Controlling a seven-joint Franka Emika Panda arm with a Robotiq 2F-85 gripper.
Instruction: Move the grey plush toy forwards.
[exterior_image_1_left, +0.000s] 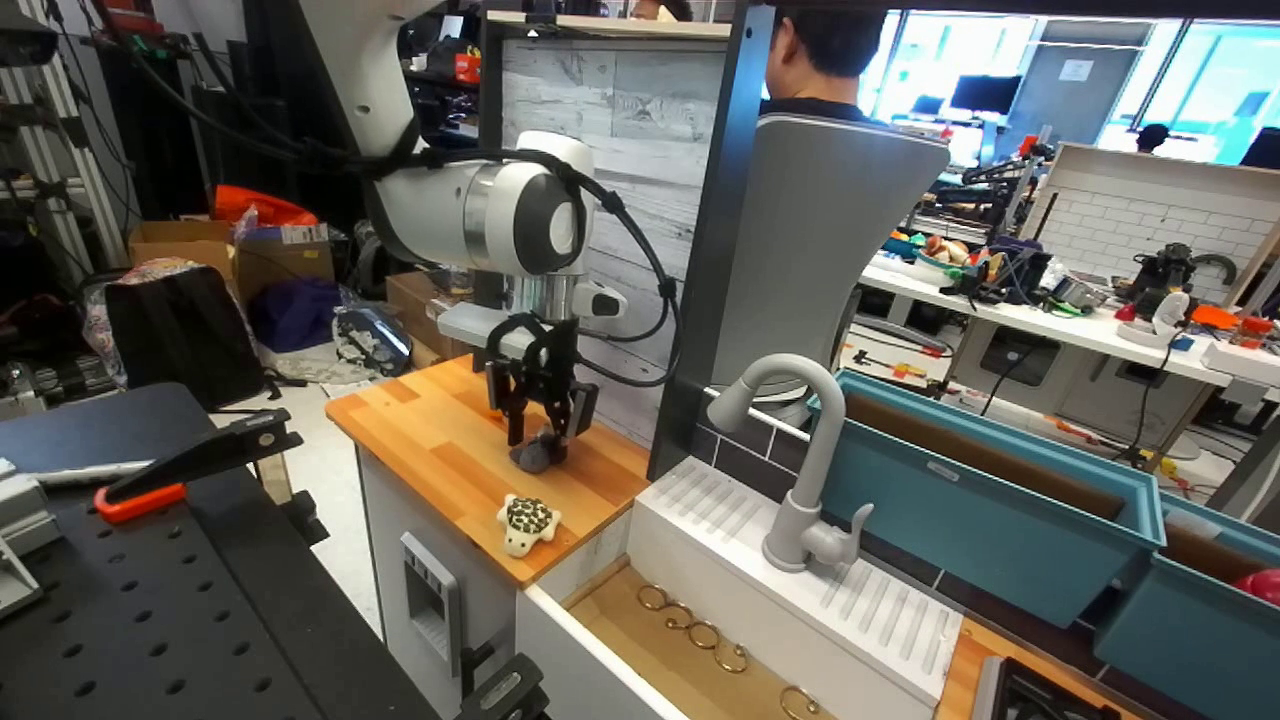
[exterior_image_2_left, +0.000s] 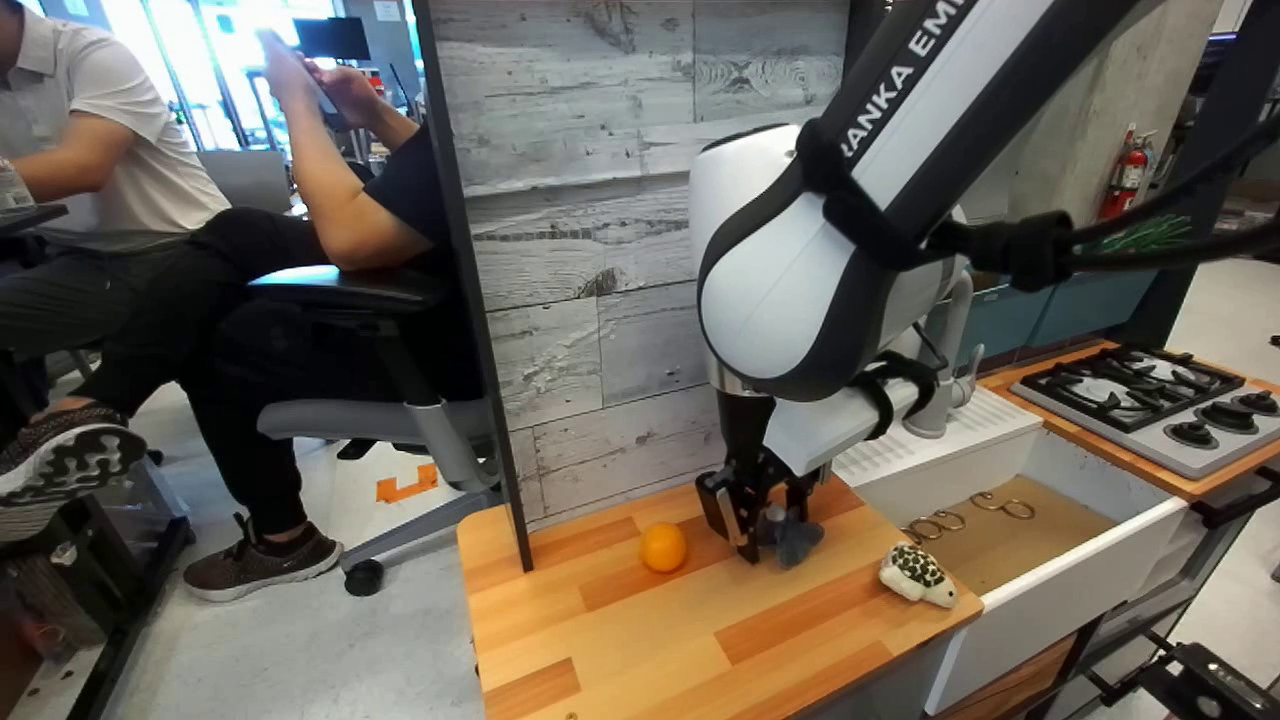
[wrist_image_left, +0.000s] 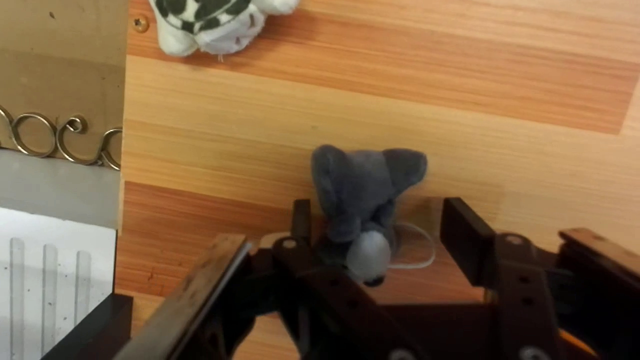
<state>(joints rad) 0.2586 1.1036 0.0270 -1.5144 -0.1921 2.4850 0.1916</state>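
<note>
The grey plush toy (exterior_image_1_left: 533, 457) lies on the wooden counter, and it also shows in an exterior view (exterior_image_2_left: 798, 541). In the wrist view the toy (wrist_image_left: 361, 185) has two ears, a pale snout-like end and a thin white loop. My gripper (wrist_image_left: 380, 227) is open, with one finger on each side of the toy's pale end. The left finger is close to the toy; I cannot tell if they touch. A gap shows between the toy and the right finger. In both exterior views the gripper (exterior_image_1_left: 547, 420) (exterior_image_2_left: 772, 527) points down, low over the counter at the toy.
A speckled turtle plush (exterior_image_1_left: 528, 521) (exterior_image_2_left: 917, 575) (wrist_image_left: 215, 25) lies near the counter's sink-side corner. An orange ball (exterior_image_2_left: 664, 548) sits on the counter's other side of the gripper. A grey wood-look wall panel (exterior_image_2_left: 600, 350) rises behind. A white sink (exterior_image_1_left: 590, 640) with a faucet (exterior_image_1_left: 815, 470) adjoins.
</note>
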